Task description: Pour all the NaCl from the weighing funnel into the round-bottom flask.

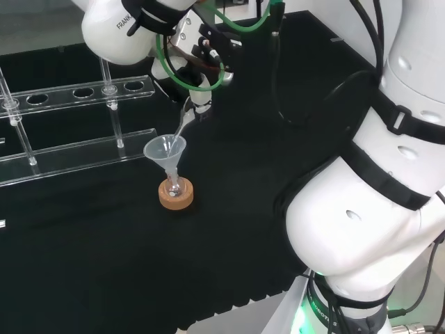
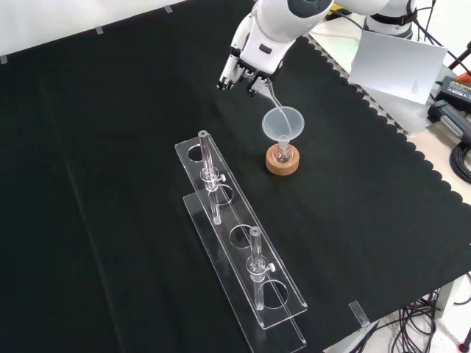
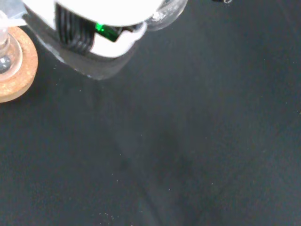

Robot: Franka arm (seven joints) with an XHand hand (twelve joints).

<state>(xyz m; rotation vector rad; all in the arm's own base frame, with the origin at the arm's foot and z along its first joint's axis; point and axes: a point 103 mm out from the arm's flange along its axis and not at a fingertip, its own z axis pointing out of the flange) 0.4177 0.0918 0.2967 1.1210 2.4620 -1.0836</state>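
A small round-bottom flask [image 1: 174, 186] [image 2: 282, 154] sits on a cork ring stand [image 1: 176, 195] [image 2: 282, 163] [image 3: 14, 75] with a translucent plastic funnel [image 1: 165, 150] [image 2: 282, 123] in its neck. The hand [image 1: 200, 59] [image 2: 243, 68] hovers above and beyond the funnel, fingers curled round a clear glass weighing funnel [image 1: 185, 120] [image 2: 269, 90]. The weighing funnel tilts down, its narrow tip inside the plastic funnel. I cannot tell whether any powder is in it.
A clear acrylic tube rack [image 1: 76, 149] [image 2: 243, 250] stands left of the flask in the head view, nearer the camera in the front view, with two glass tubes [image 2: 209, 173] [image 2: 257, 266] in it. The black cloth's scalloped edge [image 2: 383, 118] runs at the front view's right.
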